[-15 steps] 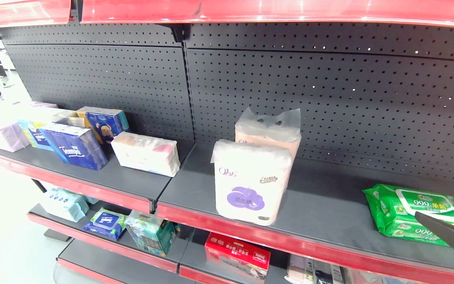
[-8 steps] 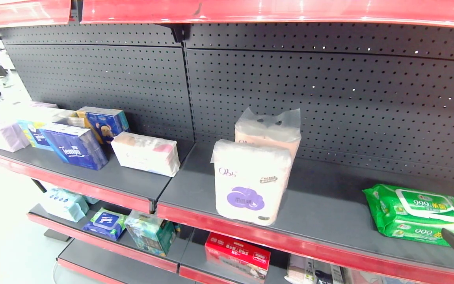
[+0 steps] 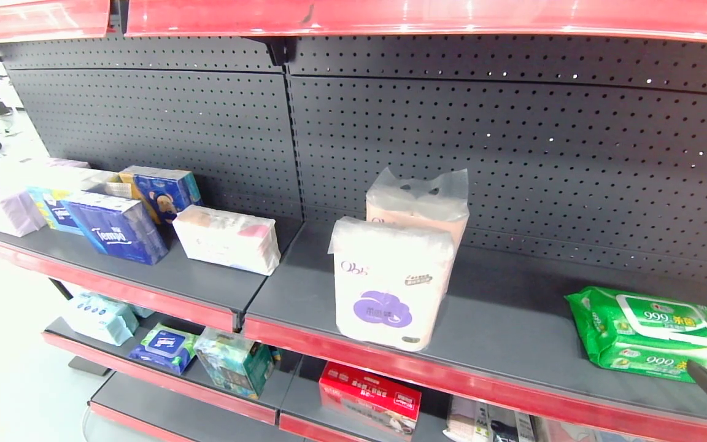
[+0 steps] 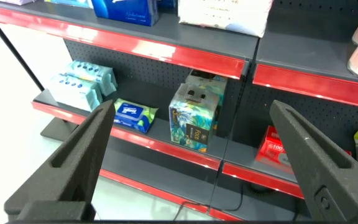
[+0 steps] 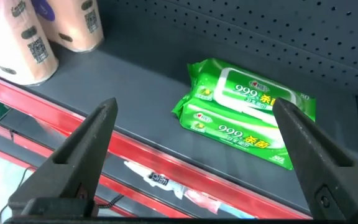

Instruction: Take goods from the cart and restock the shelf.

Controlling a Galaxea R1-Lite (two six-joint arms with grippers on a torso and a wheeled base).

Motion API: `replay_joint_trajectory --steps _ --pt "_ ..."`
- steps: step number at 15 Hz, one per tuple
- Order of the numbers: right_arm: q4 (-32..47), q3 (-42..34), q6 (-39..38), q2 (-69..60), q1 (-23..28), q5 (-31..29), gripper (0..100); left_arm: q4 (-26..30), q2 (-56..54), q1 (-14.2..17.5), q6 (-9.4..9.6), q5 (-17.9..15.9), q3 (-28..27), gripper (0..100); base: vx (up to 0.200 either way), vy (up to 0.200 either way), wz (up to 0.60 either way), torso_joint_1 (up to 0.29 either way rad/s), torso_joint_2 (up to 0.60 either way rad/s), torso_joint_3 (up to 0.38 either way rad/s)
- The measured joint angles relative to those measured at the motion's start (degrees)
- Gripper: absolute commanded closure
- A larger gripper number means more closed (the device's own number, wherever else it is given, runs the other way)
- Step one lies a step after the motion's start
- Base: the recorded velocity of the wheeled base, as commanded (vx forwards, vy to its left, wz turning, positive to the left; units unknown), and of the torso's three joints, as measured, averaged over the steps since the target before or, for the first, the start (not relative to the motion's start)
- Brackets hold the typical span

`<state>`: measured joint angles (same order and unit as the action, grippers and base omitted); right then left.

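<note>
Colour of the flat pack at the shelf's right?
Flat plastic pack: green, white flap; right wrist view.

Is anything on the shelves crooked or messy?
Not really. The boxes, tissue pack and green wipes lie flat on the shelf, with nothing spilled or torn. The front roll pack stands close to the front edge, that's all.

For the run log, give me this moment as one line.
right gripper open, empty | flat green plastic wipes package lying on grey metal shelf | left gripper open, empty
</note>
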<state>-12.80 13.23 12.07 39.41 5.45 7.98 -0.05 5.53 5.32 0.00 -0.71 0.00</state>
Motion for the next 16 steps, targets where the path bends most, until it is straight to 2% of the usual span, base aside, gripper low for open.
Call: replay_joint_trajectory --steps 3,8,16 --pt "0.0 0.0 0.0 0.6 -0.6 0.0 0 0.0 0.0 0.0 0.0 0.0 0.0 0 0.0 0.0 0.0 0.0 0.0 0.0" --pt "0.0 -0.1 0.1 1.3 -1.1 0.0 0 0.0 0.0 0.0 0.0 0.0 0.0 0 0.0 0.0 -0.6 0.004 0.0 0.002" --pt "0.0 -0.2 0.1 2.1 -1.6 0.0 0 0.0 0.0 0.0 0.0 0.0 0.0 0 0.0 0.0 0.0 0.0 0.0 0.0"
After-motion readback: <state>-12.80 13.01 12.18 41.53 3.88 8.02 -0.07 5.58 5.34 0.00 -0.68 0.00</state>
